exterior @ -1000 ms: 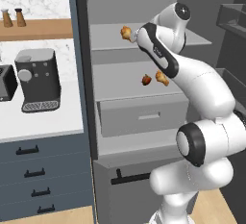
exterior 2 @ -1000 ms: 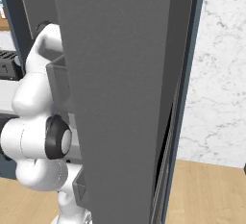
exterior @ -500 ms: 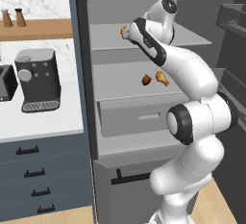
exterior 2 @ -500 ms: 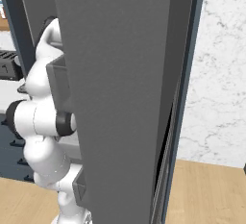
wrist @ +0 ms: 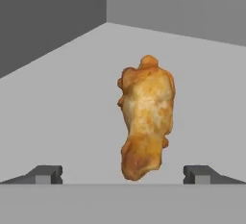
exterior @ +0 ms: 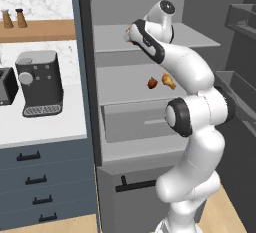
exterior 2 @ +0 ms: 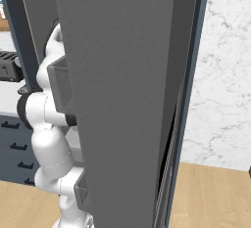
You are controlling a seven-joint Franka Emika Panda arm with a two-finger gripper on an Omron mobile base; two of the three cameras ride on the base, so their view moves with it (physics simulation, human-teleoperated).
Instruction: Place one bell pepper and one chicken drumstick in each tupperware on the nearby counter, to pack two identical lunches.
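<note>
Looking at the biggest thing first, I see the open fridge (exterior: 150, 127) with its door (exterior 2: 122, 100) swung wide; in the right base view that door blocks almost everything ahead of my arm. To the left, the white counter (exterior: 45, 127) runs up to the fridge's dark side wall, carrying a coffee machine (exterior: 40, 82), with a wooden shelf (exterior: 35, 29) on the wall above. Inside the fridge, the upper shelf (exterior: 200, 39) has bare grey floor around the chicken drumstick (wrist: 145, 122), which lies alone, well clear of the back and side walls in the hand view. My pincer (wrist: 123, 175) is spread wide, one fingertip (wrist: 45, 174) to each side of the drumstick's near end, not touching it. On the shelf below sit a bell pepper (exterior: 152, 82) and just beside it a second drumstick (exterior: 168, 81), just left of my forearm. The drawer (exterior: 135, 122) under them is shut.
</note>
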